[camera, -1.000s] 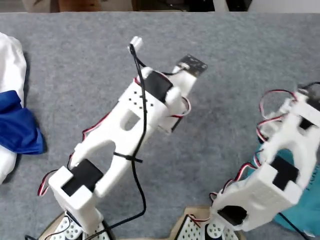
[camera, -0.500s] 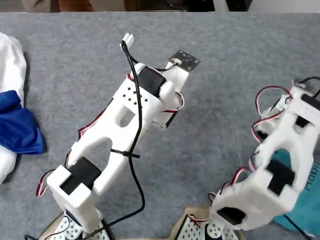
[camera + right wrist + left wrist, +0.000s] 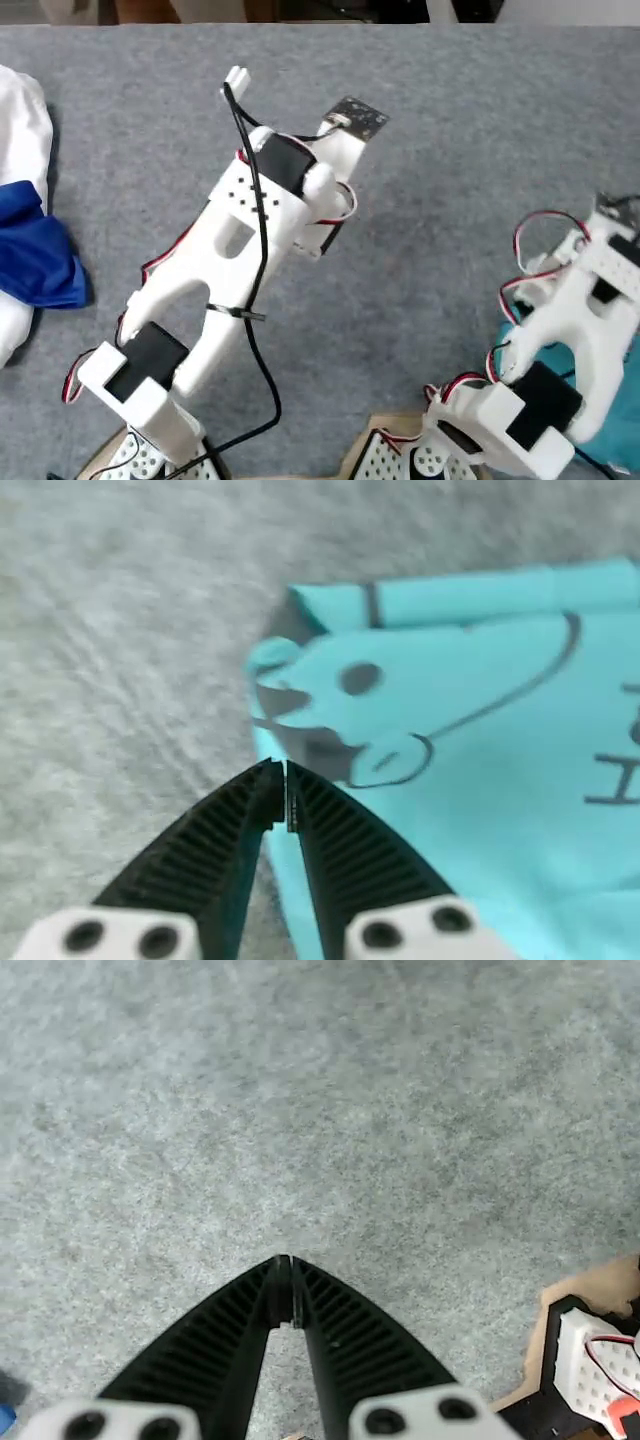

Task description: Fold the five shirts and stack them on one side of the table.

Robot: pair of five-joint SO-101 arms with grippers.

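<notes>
White arms (image 3: 230, 250) with black servos (image 3: 150, 355), red-and-white wires (image 3: 530, 225), a black cable (image 3: 262, 375), ribbed black jaws.

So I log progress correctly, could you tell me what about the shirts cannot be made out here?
Teal shirt: high view, mostly under the right arm and cut by the edge.
White shirt, blue shirt: high view, cut by the left edge; folds unclear.

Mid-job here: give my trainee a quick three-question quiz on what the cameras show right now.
1. True or false: the left gripper is shut and empty.
2. The right gripper hangs over: A a red towel, B the teal shirt, C a wooden box.
3. Fill in: in the high view, the blue shirt lies against the ___.
Key: 1 true; 2 B; 3 white shirt.
</notes>
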